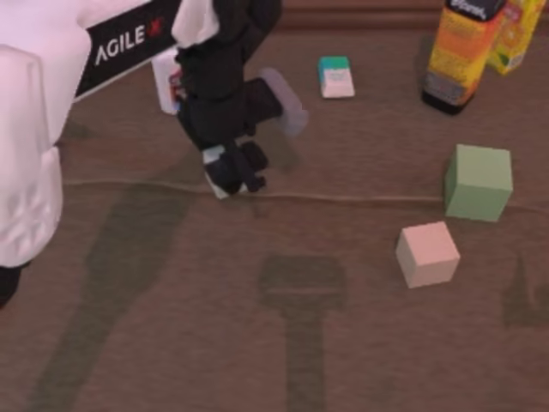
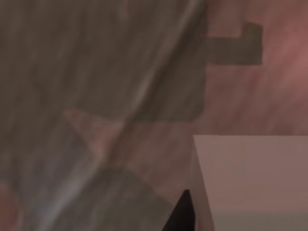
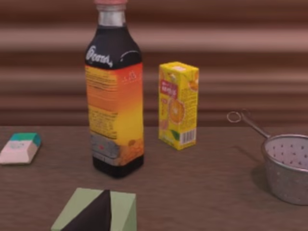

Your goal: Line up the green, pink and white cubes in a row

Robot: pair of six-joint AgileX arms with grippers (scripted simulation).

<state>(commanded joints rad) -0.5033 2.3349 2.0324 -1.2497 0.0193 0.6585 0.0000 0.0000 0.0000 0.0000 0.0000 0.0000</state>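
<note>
My left gripper (image 1: 233,170) stands just left of the table's middle, shut on the white cube (image 1: 217,188), which is mostly hidden under it. The left wrist view shows that white cube (image 2: 250,183) close up, with one dark finger (image 2: 182,214) against its side. At the right of the table sits the pale green cube (image 1: 478,182). The pink cube (image 1: 426,254) rests nearer the front, a little left of it and apart from it. My right arm is out of the top view. A dark part of my right gripper (image 3: 94,216) shows before the green cube (image 3: 122,211).
At the back right stand a dark sauce bottle (image 1: 459,51) and a yellow juice carton (image 1: 515,34). A small white block with a teal top (image 1: 335,77) lies at the back middle. A metal strainer (image 3: 288,166) shows in the right wrist view. A white container (image 1: 165,81) stands behind my left arm.
</note>
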